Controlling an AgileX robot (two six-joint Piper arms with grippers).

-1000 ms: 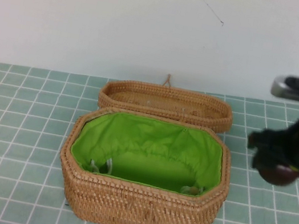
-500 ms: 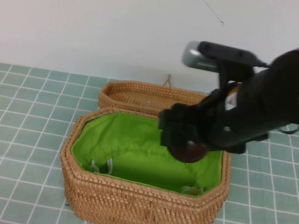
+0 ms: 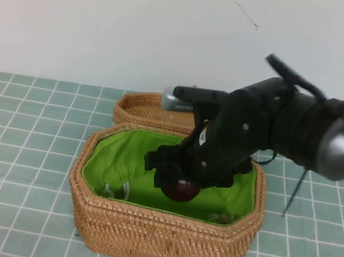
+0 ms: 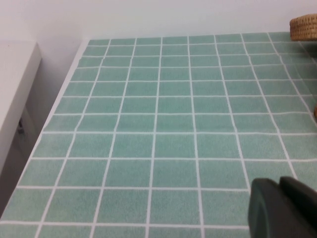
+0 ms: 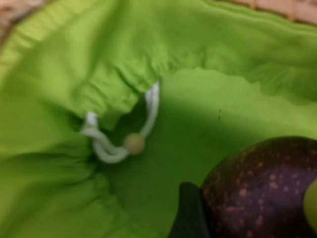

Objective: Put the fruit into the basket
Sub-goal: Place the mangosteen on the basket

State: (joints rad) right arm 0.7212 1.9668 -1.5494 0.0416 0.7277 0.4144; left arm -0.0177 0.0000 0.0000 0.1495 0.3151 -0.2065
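Observation:
The wicker basket (image 3: 160, 233) stands open mid-table, its green lining (image 3: 120, 159) showing and its lid (image 3: 142, 108) lying back behind it. My right gripper (image 3: 179, 182) reaches down inside the basket, shut on the dark maroon fruit (image 3: 179, 188), which hangs just above the green floor. In the right wrist view the fruit (image 5: 262, 188) sits against one dark finger (image 5: 187, 213), over the lining (image 5: 208, 114). My left gripper (image 4: 285, 208) is out of the high view; its dark fingers lie together over bare tiles, far from the basket.
A white drawstring with a bead (image 5: 132, 144) lies in the lining near the fruit. Green tiled cloth (image 3: 16, 141) covers the table around the basket. A corner of wicker (image 4: 303, 27) shows in the left wrist view; a white ledge (image 4: 15, 94) borders the table.
My right arm has swung from the table's right side to over the basket and lowered the fruit inside it. The basket has not moved.

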